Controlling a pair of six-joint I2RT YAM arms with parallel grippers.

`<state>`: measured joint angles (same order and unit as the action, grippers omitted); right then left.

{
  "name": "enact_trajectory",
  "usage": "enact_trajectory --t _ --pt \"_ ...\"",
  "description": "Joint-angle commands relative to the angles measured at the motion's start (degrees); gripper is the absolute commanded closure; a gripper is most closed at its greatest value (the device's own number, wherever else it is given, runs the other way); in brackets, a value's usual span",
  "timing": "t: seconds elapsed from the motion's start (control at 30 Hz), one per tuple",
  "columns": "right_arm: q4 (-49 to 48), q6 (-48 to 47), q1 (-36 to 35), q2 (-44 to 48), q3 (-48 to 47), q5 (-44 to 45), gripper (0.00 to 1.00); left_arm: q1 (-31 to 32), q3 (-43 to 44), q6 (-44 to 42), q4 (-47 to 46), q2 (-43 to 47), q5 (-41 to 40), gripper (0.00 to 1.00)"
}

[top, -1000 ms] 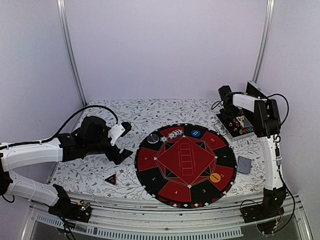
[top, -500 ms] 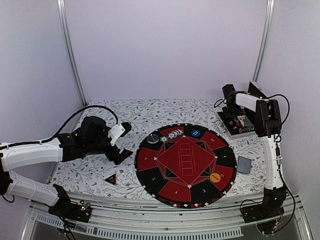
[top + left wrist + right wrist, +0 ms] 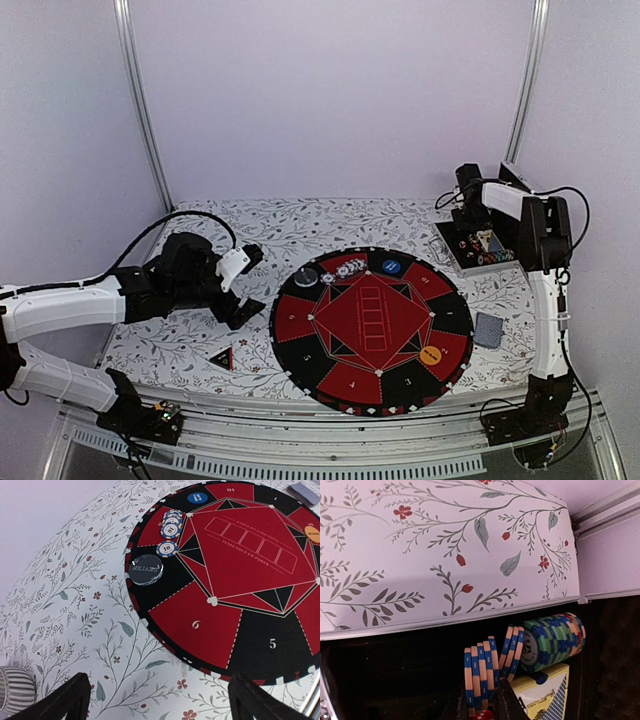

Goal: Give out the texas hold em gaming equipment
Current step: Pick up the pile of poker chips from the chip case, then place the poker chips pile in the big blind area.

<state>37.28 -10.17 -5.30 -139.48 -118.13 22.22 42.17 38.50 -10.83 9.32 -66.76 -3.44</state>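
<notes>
Our right gripper (image 3: 481, 706) reaches into the black case (image 3: 390, 675) at the far right. Its jaws are pinched narrow on a row of blue-and-peach poker chips (image 3: 479, 670) standing on edge, a grip that likely lets us lift several together. Our left gripper (image 3: 160, 705) hangs spread wide and empty, left of the round mat (image 3: 260, 630), probably waiting its turn.

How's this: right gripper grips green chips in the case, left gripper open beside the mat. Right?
No: the right gripper grips the orange-blue chips in the case, not the green ones; left gripper open beside the mat. See right wrist view.
</notes>
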Motion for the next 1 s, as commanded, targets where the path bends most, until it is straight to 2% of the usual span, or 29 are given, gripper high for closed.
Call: enact_trajectory --t 0.0,0.43,0.67,0.73,0.97 --pt "-1.55 5.18 3.99 9.20 2.45 -8.60 0.98 -0.76 0.90 -0.23 0.86 0.89 -0.02 0.02" --pt "-1.68 5.67 5.45 12.08 4.95 -11.52 0.98 -0.71 0.80 -0.41 0.89 1.46 -0.33 0.02" --pt "-0.59 4.69 2.34 21.24 9.07 -19.17 0.98 -0.77 0.88 -0.39 0.90 1.29 -0.04 0.02" --pt "-0.38 3.73 -0.05 25.57 12.17 -22.95 0.98 -0.76 1.04 -0.41 0.95 1.36 -0.15 0.02" --pt "-0.96 7.26 -8.97 39.77 30.80 -47.44 0.98 -0.70 1.33 -0.15 1.00 2.90 -0.86 0.02"
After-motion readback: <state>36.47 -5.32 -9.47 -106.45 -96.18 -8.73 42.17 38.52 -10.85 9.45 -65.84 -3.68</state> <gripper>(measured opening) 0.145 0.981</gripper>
